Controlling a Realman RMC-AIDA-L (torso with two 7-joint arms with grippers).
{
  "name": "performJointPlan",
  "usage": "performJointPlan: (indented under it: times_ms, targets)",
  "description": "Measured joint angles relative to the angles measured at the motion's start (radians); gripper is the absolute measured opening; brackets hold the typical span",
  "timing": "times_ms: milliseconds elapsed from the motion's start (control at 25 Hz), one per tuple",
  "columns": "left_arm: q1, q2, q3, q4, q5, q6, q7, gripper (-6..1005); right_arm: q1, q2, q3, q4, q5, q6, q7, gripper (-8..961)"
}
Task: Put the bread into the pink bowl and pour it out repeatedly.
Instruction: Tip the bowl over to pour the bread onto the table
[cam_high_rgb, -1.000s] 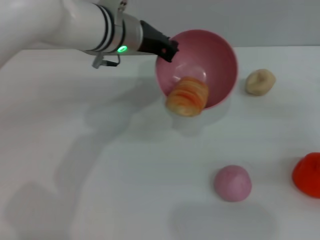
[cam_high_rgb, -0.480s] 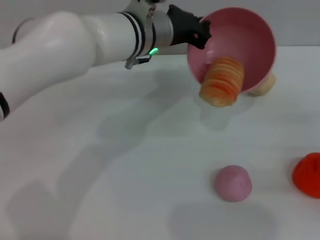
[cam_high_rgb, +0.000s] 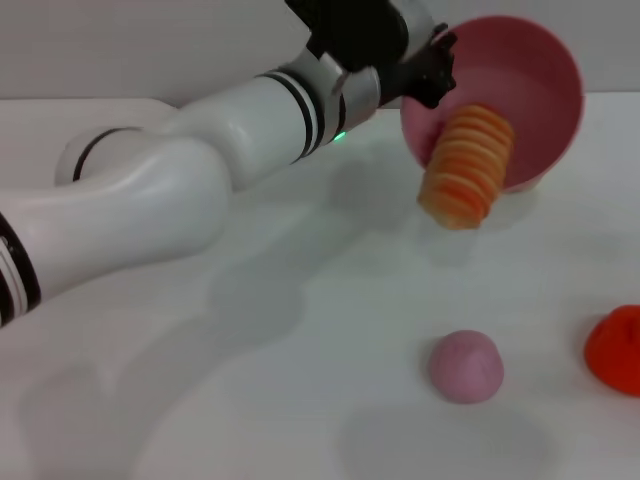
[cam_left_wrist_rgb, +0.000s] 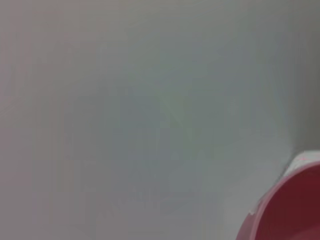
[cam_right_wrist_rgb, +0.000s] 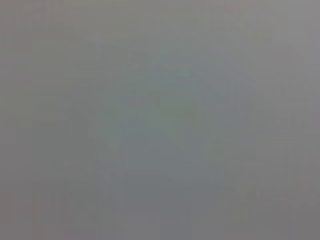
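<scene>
The pink bowl (cam_high_rgb: 535, 85) is held up off the table and tipped over, its mouth facing me. My left gripper (cam_high_rgb: 428, 72) is shut on the bowl's left rim. The bread (cam_high_rgb: 467, 166), orange-ridged with pale grooves, slides out over the bowl's lower lip, half outside it and above the white table. A curved red-pink edge of the bowl (cam_left_wrist_rgb: 292, 205) shows in the left wrist view. The right gripper is out of view; its wrist view shows only plain grey.
A small solid pink dome (cam_high_rgb: 465, 366) sits on the white table (cam_high_rgb: 300, 400) in front. A red object (cam_high_rgb: 615, 349) lies at the right edge. My left arm (cam_high_rgb: 200, 170) stretches across the table's left half.
The left arm has lifted the bowl higher and carried it right, tipping it further. The bread has slid farther out over the rim. The beige lump is now hidden behind the bowl.
</scene>
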Motion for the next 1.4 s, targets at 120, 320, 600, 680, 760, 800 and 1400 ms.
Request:
performJointPlan:
  times_ms: [120,320,600,680,760,800,1400]
  targets:
    - [0.005,0.000,0.011,-0.003,0.000,-0.005,0.067,43,-0.002,0.001,0.000,0.005,-0.001,0.015,0.004,701]
    - [0.017,0.000,0.025,-0.005,0.001,0.038,0.321,43,-0.003,0.001,-0.002,0.020,-0.001,0.050,0.014,701]
    - [0.017,0.000,0.035,-0.004,0.001,0.051,0.431,43,-0.004,0.001,-0.014,0.046,0.002,0.085,0.026,700]
    - [0.017,0.000,0.073,0.009,0.001,0.057,0.594,43,-0.004,0.002,-0.014,0.052,0.003,0.099,0.034,700]
    - [0.018,-0.001,0.112,0.013,0.004,0.054,0.724,43,-0.004,0.002,-0.014,0.062,0.003,0.114,0.037,700]
    - [0.018,-0.001,0.112,0.013,0.004,0.054,0.724,43,-0.004,0.002,-0.014,0.067,0.004,0.121,0.038,700]
    - [0.029,-0.002,0.196,0.021,0.014,-0.184,0.992,43,0.006,0.001,-0.016,0.106,0.006,0.166,0.039,699]
